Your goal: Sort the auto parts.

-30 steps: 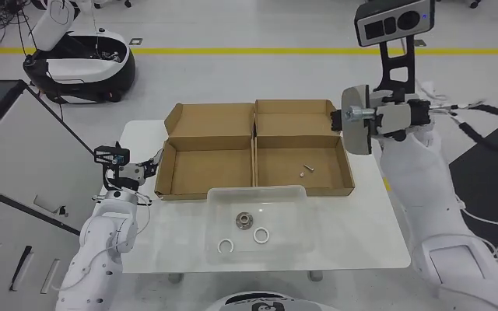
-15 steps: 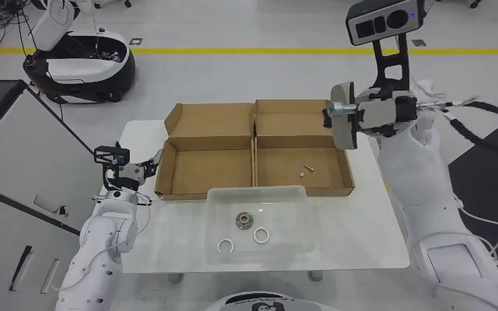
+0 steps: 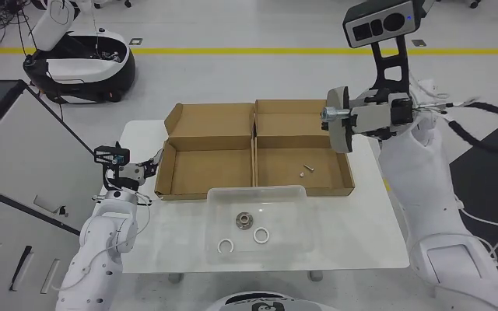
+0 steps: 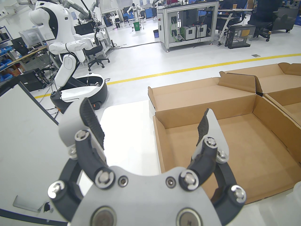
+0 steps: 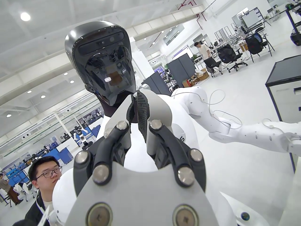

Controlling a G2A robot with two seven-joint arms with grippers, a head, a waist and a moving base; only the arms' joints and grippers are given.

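Two open cardboard boxes sit side by side: the left box [image 3: 206,171] is bare inside, and the right box [image 3: 327,183] holds a small bolt [image 3: 306,167]. In front of them, a clear plastic tray [image 3: 299,233] holds a metal bearing [image 3: 244,220] and two white rings [image 3: 262,235] [image 3: 226,246]. My left gripper [image 3: 156,160] [image 4: 145,109] rests open beside the left box's [image 4: 225,147] outer wall with nothing between its fingers. My right gripper [image 3: 327,115] [image 5: 138,92] is raised above the right box's far right corner, shut. A metal bolt is pinched in it.
The white table [image 3: 366,233] has bare room to the right of the tray and boxes. Both box lids [image 3: 210,120] stand open at the back. A grey panel [image 3: 31,148] leans off the table's left side.
My raised right arm has barely moved, staying above the right box's far right corner. The left arm and the parts have not moved.
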